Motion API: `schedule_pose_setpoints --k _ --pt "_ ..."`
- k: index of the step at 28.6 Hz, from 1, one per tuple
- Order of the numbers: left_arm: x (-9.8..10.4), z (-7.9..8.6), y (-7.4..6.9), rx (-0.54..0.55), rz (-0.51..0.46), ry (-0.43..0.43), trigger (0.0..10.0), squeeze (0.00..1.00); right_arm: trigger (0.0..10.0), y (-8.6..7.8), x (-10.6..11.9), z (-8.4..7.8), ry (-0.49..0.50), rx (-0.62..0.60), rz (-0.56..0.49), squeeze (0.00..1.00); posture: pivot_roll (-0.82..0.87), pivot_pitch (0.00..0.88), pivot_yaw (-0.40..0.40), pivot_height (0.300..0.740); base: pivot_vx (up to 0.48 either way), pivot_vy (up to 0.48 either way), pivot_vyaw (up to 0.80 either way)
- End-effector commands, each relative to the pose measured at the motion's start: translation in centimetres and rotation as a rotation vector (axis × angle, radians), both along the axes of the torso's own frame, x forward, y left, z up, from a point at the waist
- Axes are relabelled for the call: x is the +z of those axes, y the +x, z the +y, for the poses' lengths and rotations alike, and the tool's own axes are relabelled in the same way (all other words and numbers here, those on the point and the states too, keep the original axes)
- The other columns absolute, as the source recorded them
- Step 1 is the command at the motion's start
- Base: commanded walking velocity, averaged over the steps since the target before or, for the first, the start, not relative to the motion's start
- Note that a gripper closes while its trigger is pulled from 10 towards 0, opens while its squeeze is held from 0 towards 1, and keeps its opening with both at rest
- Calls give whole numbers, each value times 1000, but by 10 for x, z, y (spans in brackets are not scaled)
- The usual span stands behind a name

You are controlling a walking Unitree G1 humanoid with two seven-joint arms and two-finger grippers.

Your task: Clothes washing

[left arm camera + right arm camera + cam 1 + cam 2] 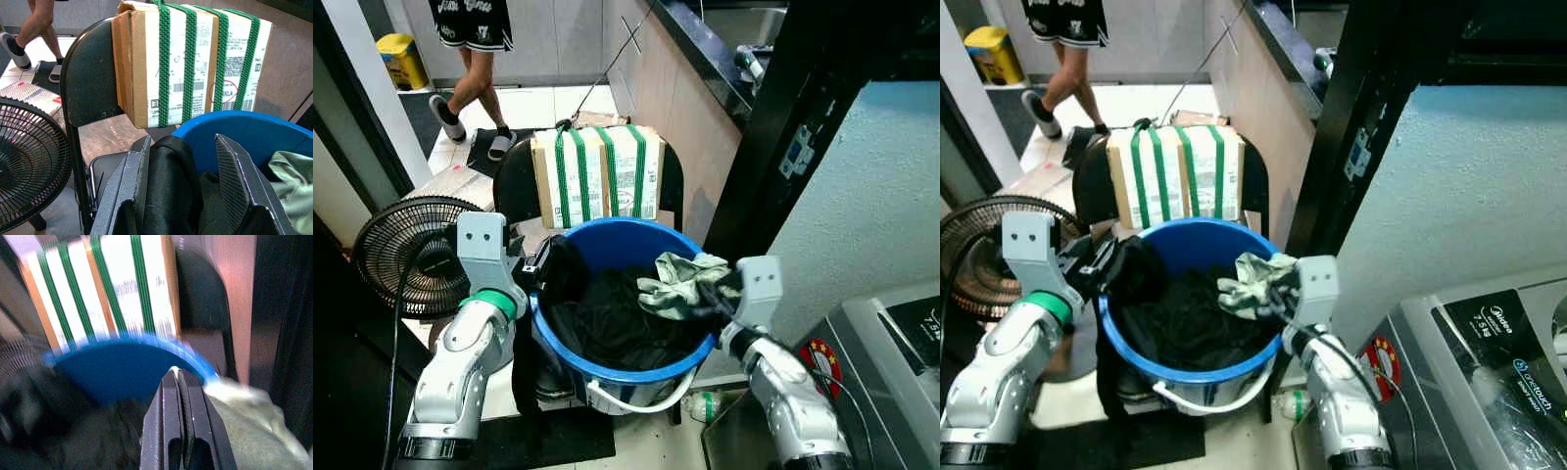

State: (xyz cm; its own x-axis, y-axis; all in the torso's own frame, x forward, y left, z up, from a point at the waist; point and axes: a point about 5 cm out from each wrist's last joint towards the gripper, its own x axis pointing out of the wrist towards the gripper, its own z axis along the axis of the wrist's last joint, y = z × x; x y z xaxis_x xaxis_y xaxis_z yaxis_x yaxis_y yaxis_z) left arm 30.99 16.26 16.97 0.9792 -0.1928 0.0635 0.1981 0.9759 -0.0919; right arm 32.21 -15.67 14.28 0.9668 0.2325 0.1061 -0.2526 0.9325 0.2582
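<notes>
Blue bucket (607,367): on floor in front of robot, between both arms; its white handle hangs down over its front side.

Black clothes (612,318): fill bucket; one fold hangs over rim on robot's left side.

Pale green cloth (680,279): lies on top of black clothes at right side of bucket, partly over rim.

Left gripper (183,166): at left rim of bucket, fingers wide apart, straddling the black fold draped over rim; fold sits against one finger (129,181), other finger apart from it, so no firm grip seen.

Right gripper (178,382): at right rim of bucket, fingers pressed flat together, tips over edge of pale green cloth; wrist pic blurred, cannot tell if any cloth is pinched between them.

Cardboard box (597,171): w/ green straps, stands upright on black chair (514,181) just behind bucket, blocking far side.

Fan (406,255): black, round grille, on floor to robot's left, near left arm.

Washing machine (1489,362): grey, lid w/ labels, to robot's right; red round sticker (1378,357) on its side.

Black post (773,147): upright, close behind bucket on right, beside pale blue wall (871,186).

Flat box (460,181): on floor behind fan.

Person (470,59): legs, dark shorts, black shoes; well behind chair, on tiled floor.

Yellow container (401,59): far left, by wall
</notes>
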Motion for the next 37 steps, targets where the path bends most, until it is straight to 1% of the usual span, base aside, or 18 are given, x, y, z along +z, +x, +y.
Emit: schedule_pose_setpoints --k 1,2,5,9,12,14,15,16,20,23,26,28,31,32,33,34,36,37 --pt "-1 0 -1 -2 13 8 10000 0 0 -2 2 -3 44 -8 -15 0 121 71 34 740 0 0 0" --pt "-1 -1 -1 -5 14 8 10000 0 0 2 17 -10 127 -30 -71 0 121 71 34 740 0 0 0" --pt "-1 -1 -1 -5 14 8 10000 0 0 2 17 -10 127 -30 -71 0 121 71 34 740 0 0 0" --pt "-1 -2 0 -12 13 8 10000 0 0 7 43 -28 294 -32 -169 0 115 71 40 740 0 0 0" --pt "-1 -2 0 -12 13 8 10000 0 0 7 43 -28 294 -32 -169 0 115 71 40 740 0 0 0" --pt "0 -1 0 -15 10 11 10000 0 0 9 67 -35 494 19 -262 0 122 58 43 740 0 0 0" --pt "0 -1 0 -15 10 11 10000 0 0 9 67 -35 494 19 -262 0 122 58 43 740 0 0 0" --pt "0 -1 0 -17 9 13 10000 0 0 8 78 -38 577 49 -304 0 122 58 43 740 0 0 0" --pt "0 -1 1 -17 8 13 10000 0 0 8 87 -39 638 86 -339 0 120 50 47 740 0 0 0" --pt "2 -3 3 -30 3 14 10000 0 0 3 111 -44 812 258 -442 0 116 35 49 740 0 0 0" --pt "2 -5 4 -38 -1 16 10000 0 0 -1 120 -47 864 328 -486 0 117 28 52 740 0 0 0" --pt "2 -5 4 -38 -1 16 10000 0 0 -1 120 -47 864 328 -486 0 117 28 52 740 0 0 0" --pt "2 -6 4 -47 -2 25 10000 0 0 0 119 -41 770 355 -459 0 117 24 55 740 0 0 0" --pt "1 -7 4 -61 -1 53 10000 0 0 12 91 -29 414 234 -285 0 114 23 61 740 0 0 0" --pt "1 -7 4 -61 -1 53 10000 0 0 12 91 -29 414 234 -285 0 114 23 61 740 0 0 0" --pt "0 -7 3 -67 0 66 10000 0 0 15 78 -25 243 181 -226 0 114 23 61 740 0 0 0" --pt "0 -7 3 -67 0 66 10000 0 0 15 78 -25 243 181 -226 0 114 23 61 740 0 0 0" --pt "-1 -8 3 -72 2 69 10000 0 2275 16 63 -23 64 141 -191 0 112 30 63 740 0 0 0"
